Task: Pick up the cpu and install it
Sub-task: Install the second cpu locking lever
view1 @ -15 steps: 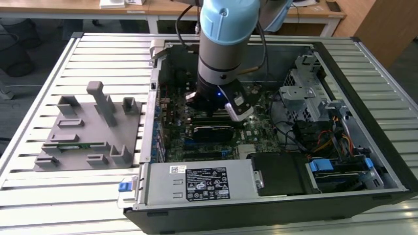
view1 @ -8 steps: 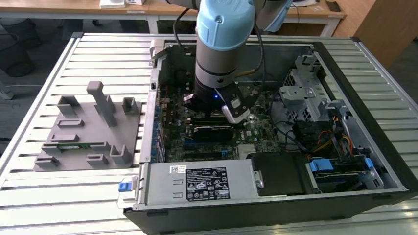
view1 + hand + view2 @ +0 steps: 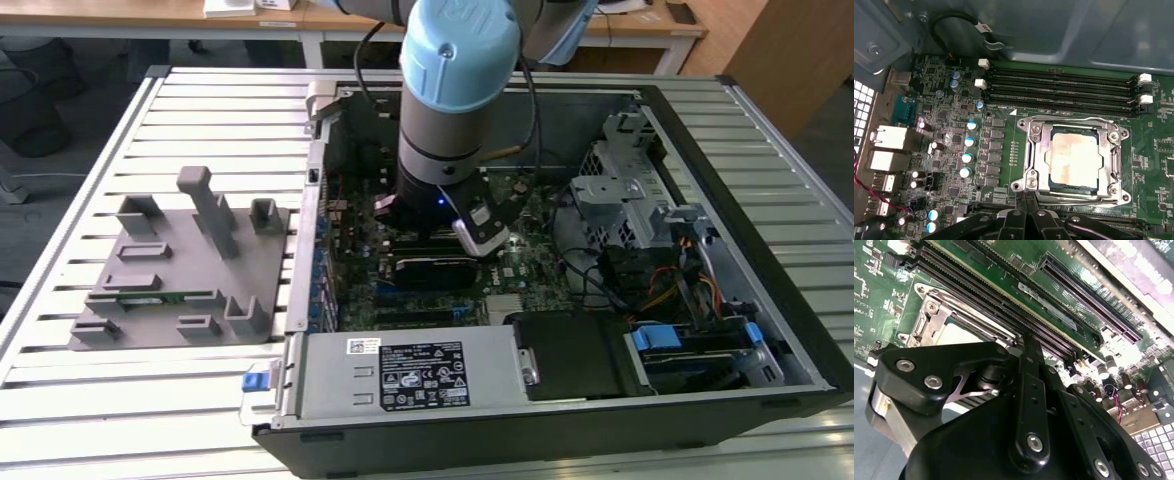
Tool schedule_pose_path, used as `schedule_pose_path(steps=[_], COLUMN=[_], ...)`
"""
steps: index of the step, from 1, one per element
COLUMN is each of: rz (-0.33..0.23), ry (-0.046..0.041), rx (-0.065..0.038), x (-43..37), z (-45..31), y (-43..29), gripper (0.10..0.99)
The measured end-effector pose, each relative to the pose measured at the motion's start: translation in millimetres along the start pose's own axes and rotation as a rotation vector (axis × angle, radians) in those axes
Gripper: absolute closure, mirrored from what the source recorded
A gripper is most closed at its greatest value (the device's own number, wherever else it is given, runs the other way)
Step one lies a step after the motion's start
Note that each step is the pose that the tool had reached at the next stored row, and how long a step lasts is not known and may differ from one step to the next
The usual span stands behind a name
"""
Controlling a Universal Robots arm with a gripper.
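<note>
Cpu [image 3: 1075, 159] sits in socket frame [image 3: 1030, 150], gripper [image 3: 1026, 210] just beside—fingers together, holding nothing. Risk: misseated chip—bent pins if pressed.

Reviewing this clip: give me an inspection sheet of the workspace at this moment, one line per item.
Surface: slatted metal table, bearing an open computer case.
Job's things: cpu lies flat inside the socket frame on the motherboard; frame shut around it.
Clutter: grey fixture block on the exterior view's left; four empty memory slots.
Claw: claw low over the board at the socket's edge, holding nothing; the fingers meet.
Cables: black cable loop by the case wall; coloured wire bundle near the drive bay.
Surroundings: wooden desks behind the table.
</note>
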State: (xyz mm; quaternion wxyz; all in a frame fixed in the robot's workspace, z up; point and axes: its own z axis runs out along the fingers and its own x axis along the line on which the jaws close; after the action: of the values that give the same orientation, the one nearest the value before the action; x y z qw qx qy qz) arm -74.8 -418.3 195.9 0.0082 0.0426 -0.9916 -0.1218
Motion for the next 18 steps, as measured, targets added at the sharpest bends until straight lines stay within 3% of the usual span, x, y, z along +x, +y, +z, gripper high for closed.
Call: schedule_pose_path(steps=[5,18], rz=[0.0,-0.001], ry=[-0.0012,-0.0027], rx=[-0.013,-0.032], x=[0.9,6.4], z=[1.6,5.4], y=[-0.5,-1.0], gripper=[0.98,0.98])
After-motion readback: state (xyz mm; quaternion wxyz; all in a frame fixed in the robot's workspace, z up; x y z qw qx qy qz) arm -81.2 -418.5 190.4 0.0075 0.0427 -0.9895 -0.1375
